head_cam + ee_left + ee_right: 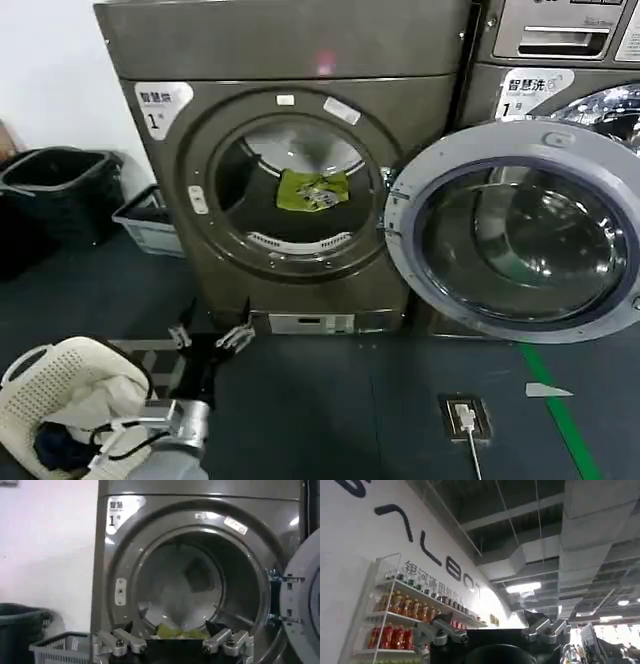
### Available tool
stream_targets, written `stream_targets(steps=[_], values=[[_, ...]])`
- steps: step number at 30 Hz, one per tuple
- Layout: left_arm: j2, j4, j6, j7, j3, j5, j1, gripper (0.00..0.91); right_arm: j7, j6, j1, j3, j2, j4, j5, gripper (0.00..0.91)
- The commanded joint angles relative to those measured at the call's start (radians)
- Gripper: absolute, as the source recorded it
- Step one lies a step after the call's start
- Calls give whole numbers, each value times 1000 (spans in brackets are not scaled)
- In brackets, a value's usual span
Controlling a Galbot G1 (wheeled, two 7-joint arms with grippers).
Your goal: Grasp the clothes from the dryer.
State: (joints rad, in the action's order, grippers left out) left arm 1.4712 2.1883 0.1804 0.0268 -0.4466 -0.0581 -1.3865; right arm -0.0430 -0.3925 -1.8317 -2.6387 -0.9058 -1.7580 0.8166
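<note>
Left gripper [210, 338]: fingers [127, 641] spread wide, holding nothing, low before the dryer [290, 160]. Beyond the fingers, inside the open drum: yellow-green garment [313, 190], lying on the drum floor. Right gripper [495, 632]: raised toward the ceiling, fingers open, empty.

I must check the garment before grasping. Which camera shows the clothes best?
The head view: the clothes lie whole inside the dryer drum. The left wrist view catches just a yellow-green edge above the left gripper. The right wrist view faces shelves.

White wall [50, 80], dark floor [330, 400] with green tape line [560, 410], black bin [60, 190]
</note>
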Motion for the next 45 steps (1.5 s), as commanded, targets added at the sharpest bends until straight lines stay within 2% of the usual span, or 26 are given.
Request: stream_targets(steps=[1, 7, 14, 45], values=[[-1, -1, -5, -1, 0, 0, 0, 907, 2, 18, -3, -13, 3, 6, 22, 907], [-2, -4, -17, -11, 4, 0, 10, 907, 29, 24, -23, -45, 10, 34, 20, 907], [-4, -9, -41, -32, 14, 6, 14, 907, 28, 93, -24, -33, 1, 37, 21, 907], [-7, -21, -41, -34, 21, 12, 20, 907, 23, 122, -26, -37, -6, 32, 27, 907]])
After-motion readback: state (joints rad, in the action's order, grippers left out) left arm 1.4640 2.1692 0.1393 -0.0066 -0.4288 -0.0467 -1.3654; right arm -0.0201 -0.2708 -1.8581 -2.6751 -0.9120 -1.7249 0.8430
